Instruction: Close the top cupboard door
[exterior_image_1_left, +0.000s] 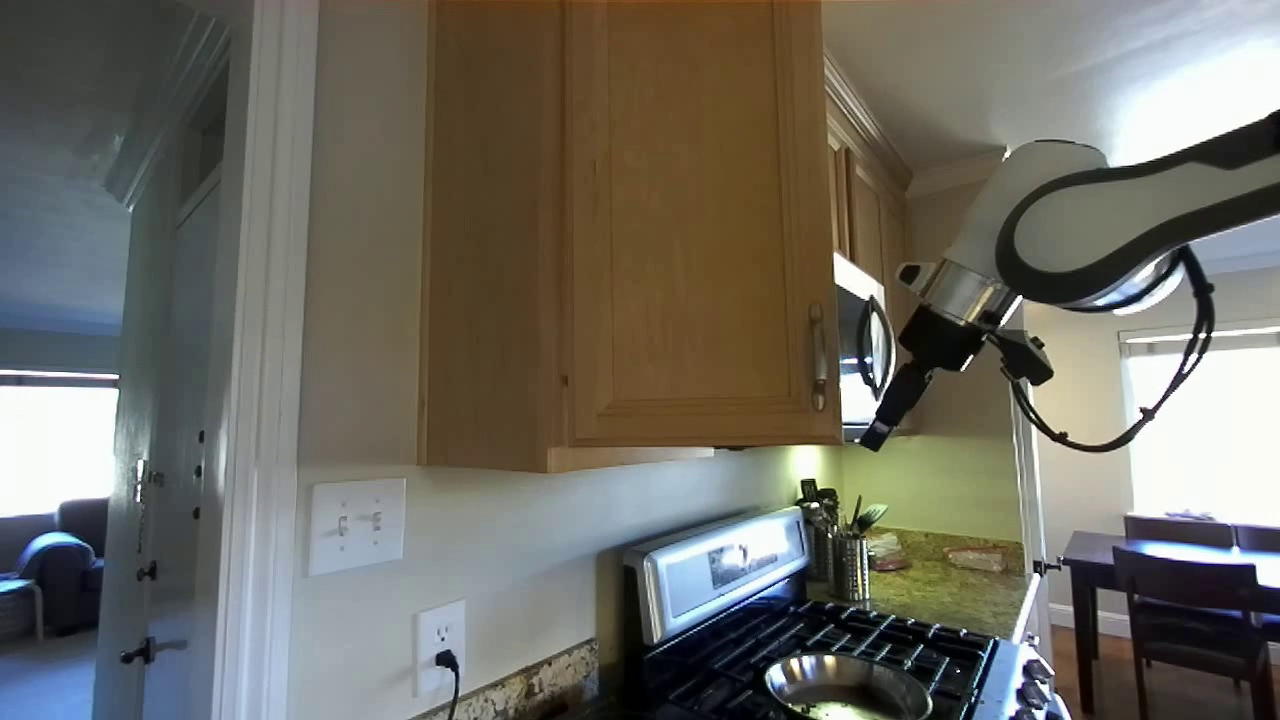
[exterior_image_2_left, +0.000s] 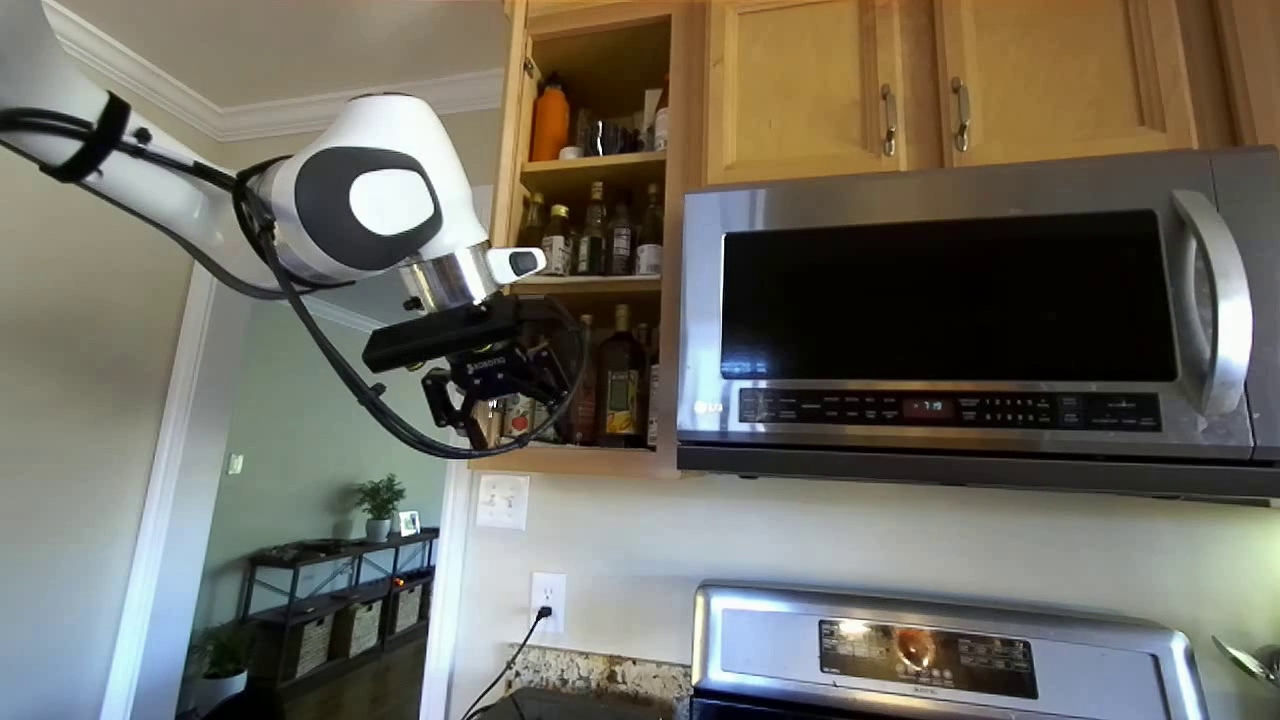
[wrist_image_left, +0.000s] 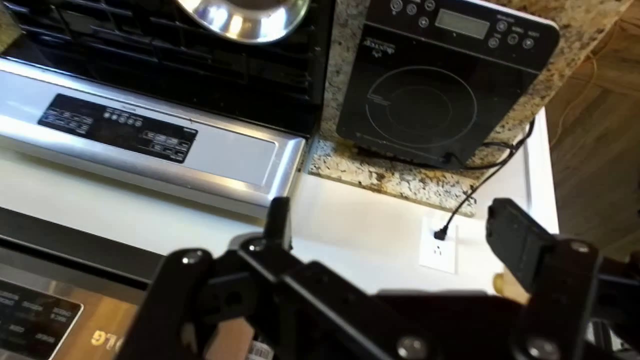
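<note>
The top cupboard door (exterior_image_1_left: 690, 220) is tall light-tan wood with a slim silver bar handle (exterior_image_1_left: 818, 355) near its lower free edge. It stands open: in an exterior view it shows nearly edge-on (exterior_image_2_left: 511, 110), left of the cupboard's open shelves. My gripper (exterior_image_1_left: 882, 425) is just past the door's handle edge, with a small gap in that view. It also shows in front of the lower shelf (exterior_image_2_left: 508, 410), where it hides the door's lower part. In the wrist view my gripper (wrist_image_left: 387, 217) is open, its fingers wide apart with nothing between them. The handle is hidden there.
Bottles (exterior_image_2_left: 620, 385) fill the cupboard shelves. A steel microwave (exterior_image_2_left: 950, 300) with short wooden doors above adjoins the cupboard. Below are the stove with a pan (exterior_image_1_left: 848, 685), an induction plate (wrist_image_left: 430, 95) and a corded wall outlet (wrist_image_left: 438, 250).
</note>
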